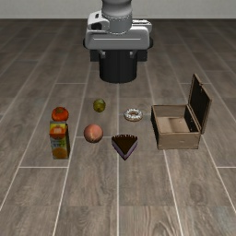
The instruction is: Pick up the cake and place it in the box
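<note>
We cannot tell how wide our gripper (118,66) stands. We count one cake (123,145), one open box (178,129), one donut (134,114), one peach (92,133), one lime (99,105), one carton (60,143) and one tomato (60,115).

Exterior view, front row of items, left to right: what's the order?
juice carton → peach → cake → box

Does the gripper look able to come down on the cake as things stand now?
Probably yes for the gripper: the cake lies in the open, apart from the peach, the donut and the box, and nothing lies on top of it.
</note>
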